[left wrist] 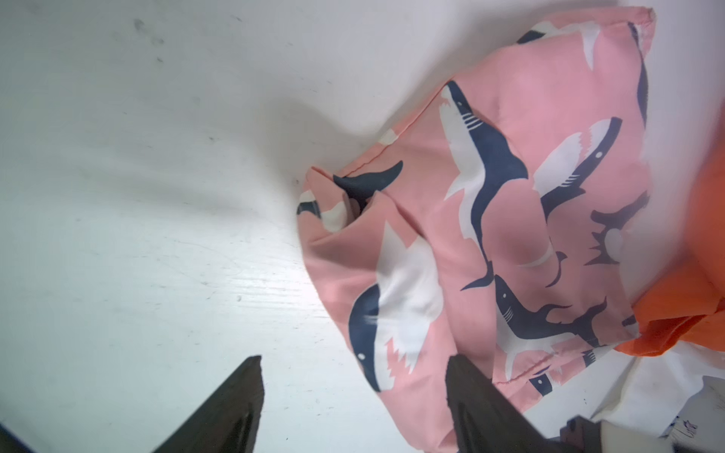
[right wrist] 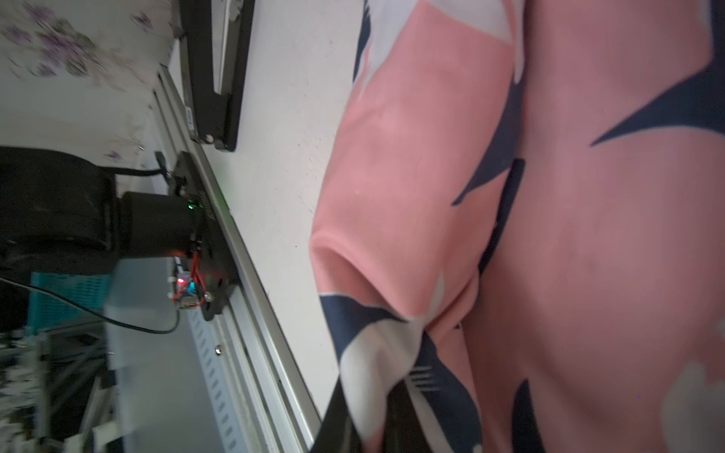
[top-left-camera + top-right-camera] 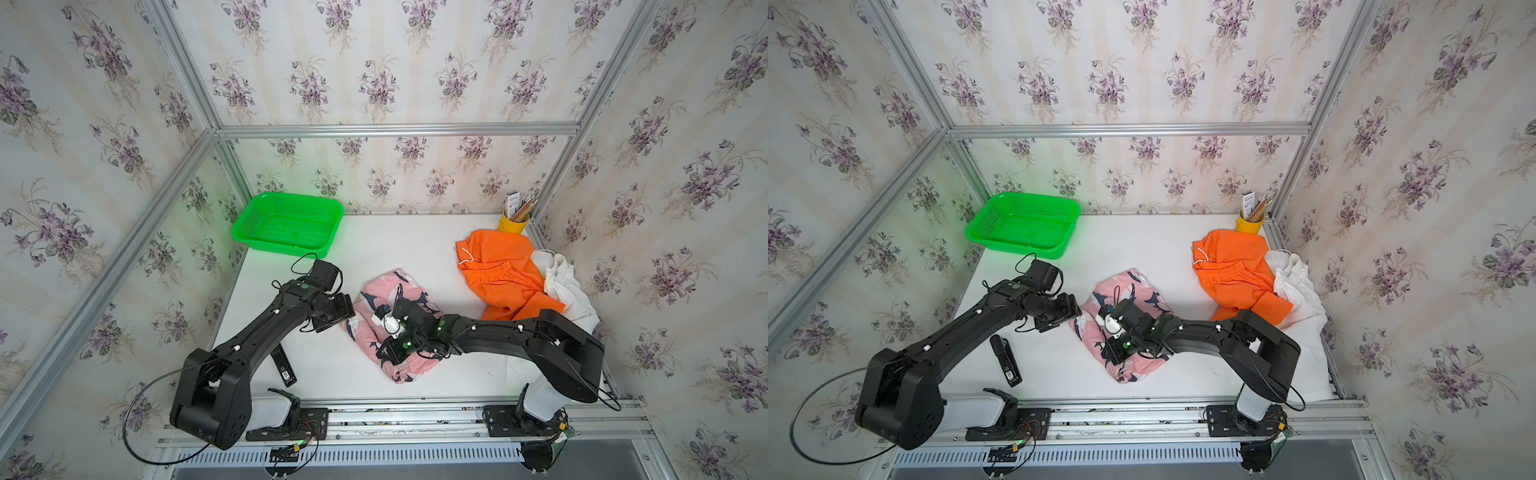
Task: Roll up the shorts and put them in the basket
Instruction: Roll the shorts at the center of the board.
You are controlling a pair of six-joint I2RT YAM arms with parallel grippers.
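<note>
White table [image 3: 415, 249], green basket [image 3: 282, 248], pencil cup [image 3: 513, 224], black device [image 3: 284, 365], pink shorts [image 3: 382, 286]

- This is a robot lab cell dressed up like a home, not a lived-in room.
- A bare aluminium frame [image 3: 395, 129] holds flat panels of flowered wallpaper [image 3: 374, 83] on three sides.
- The left arm [image 3: 257, 336] and the right arm [image 3: 498, 332], both black, are bolted to a metal rail [image 3: 415, 415] along the front of a white desk [image 3: 415, 249], with loose wiring at their bases.
- Household props lie on the desk: a green basket [image 3: 245, 232], a yellow cup of pencils [image 3: 513, 224] and pink shorts [image 3: 390, 291].
</note>
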